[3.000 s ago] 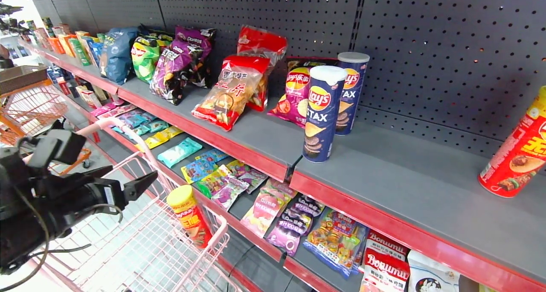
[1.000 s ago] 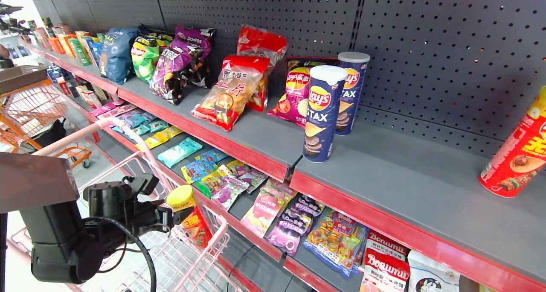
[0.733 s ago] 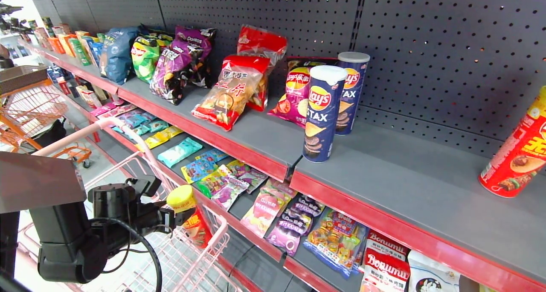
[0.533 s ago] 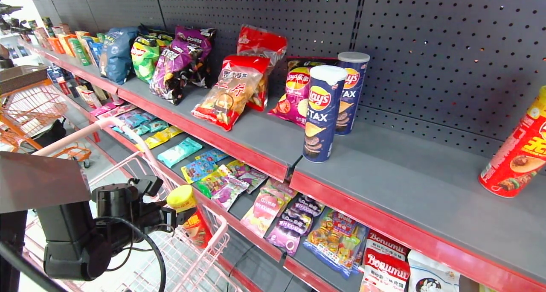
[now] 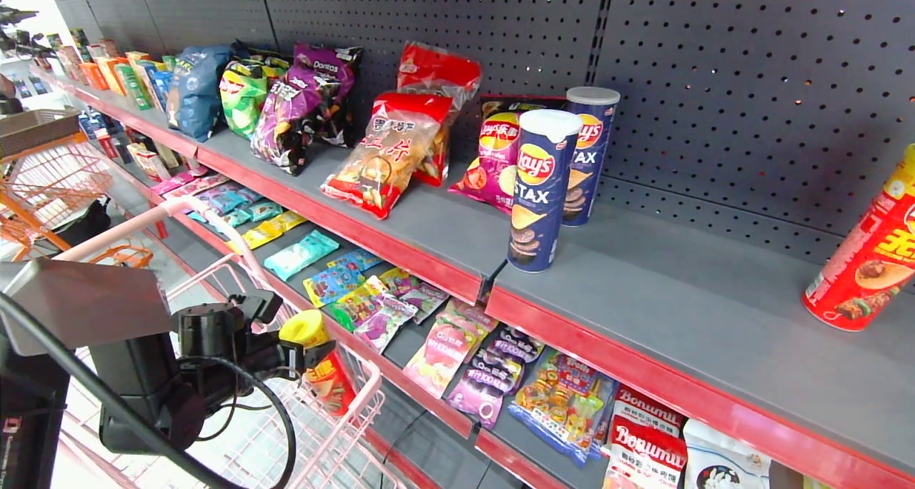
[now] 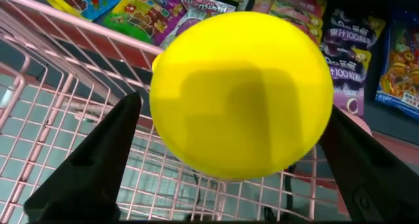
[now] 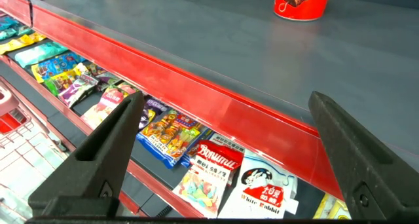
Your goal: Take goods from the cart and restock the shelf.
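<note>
A red chip can with a yellow lid (image 5: pixel 319 364) stands upright in the front corner of the pink cart (image 5: pixel 361 403). My left gripper (image 5: pixel 293 332) is open at the can's top, one finger on each side of the lid. In the left wrist view the yellow lid (image 6: pixel 239 93) sits between the fingers of the left gripper (image 6: pixel 232 109), with a narrow gap on the left side only. My right gripper (image 7: pixel 228 99) is open with nothing in it, in front of the grey shelf (image 7: pixel 216 47). A matching red can (image 5: pixel 865 260) stands at the right on the shelf (image 5: pixel 679 310).
Two blue chip cans (image 5: pixel 540 189) stand mid-shelf, with snack bags (image 5: pixel 386 153) further left. The stretch of shelf between the blue cans and the red can is bare. Candy packets (image 5: pixel 457 346) fill the lower shelf. An orange cart (image 5: pixel 50 181) stands at far left.
My left arm has dropped from above the cart's handle and moved right, bringing its open fingers around the yellow lid. The can and the shelf goods have not moved.
</note>
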`<state>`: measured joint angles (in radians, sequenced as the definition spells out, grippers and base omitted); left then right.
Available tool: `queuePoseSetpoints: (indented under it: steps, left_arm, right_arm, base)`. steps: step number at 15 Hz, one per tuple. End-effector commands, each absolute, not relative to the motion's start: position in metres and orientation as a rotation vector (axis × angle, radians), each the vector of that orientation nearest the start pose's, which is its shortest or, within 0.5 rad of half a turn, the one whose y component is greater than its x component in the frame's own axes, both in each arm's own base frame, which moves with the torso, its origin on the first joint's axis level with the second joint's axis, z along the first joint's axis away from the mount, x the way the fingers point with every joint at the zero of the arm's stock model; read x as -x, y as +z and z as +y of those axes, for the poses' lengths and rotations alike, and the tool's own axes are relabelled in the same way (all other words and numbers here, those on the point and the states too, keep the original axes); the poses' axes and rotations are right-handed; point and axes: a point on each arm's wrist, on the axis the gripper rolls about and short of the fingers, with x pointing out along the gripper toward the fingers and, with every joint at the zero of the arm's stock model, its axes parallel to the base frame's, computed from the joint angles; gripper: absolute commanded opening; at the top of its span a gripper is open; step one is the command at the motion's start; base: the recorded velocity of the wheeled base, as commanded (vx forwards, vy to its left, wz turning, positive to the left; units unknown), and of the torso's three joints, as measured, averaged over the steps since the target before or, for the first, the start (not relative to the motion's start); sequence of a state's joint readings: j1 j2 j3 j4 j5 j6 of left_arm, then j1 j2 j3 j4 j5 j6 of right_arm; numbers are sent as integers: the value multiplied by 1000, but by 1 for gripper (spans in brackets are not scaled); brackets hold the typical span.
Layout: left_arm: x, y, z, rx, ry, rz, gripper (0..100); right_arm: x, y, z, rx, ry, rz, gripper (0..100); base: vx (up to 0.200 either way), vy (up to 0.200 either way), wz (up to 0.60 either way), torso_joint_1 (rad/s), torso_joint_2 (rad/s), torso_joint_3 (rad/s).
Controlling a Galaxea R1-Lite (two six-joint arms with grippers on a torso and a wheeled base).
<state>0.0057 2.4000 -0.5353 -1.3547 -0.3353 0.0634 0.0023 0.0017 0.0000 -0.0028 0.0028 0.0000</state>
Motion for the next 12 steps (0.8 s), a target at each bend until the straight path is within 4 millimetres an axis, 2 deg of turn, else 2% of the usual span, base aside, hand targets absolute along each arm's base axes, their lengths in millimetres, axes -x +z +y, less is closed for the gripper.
queuePoseSetpoints:
  steps: [1,6,7,12]
  left_arm:
    - [-335,-37,-6,22,-339,481,100]
    - [-337,-39,-8,20,-346,480,100]
    - [-337,-39,-9,19,-349,478,0]
    - [-331,-33,-8,19,-347,465,0]
  right_arm:
    - [23,76,0,0,5,-2,100]
    - [23,76,0,2,6,-2,100]
    - [23,76,0,2,6,-2,100]
    - [23,76,0,2,6,-2,100]
  base:
    - [0,0,0,0,0,0]
    - [0,0,0,0,0,0]
    - [0,0,0,0,0,0]
    - [0,0,0,0,0,0]
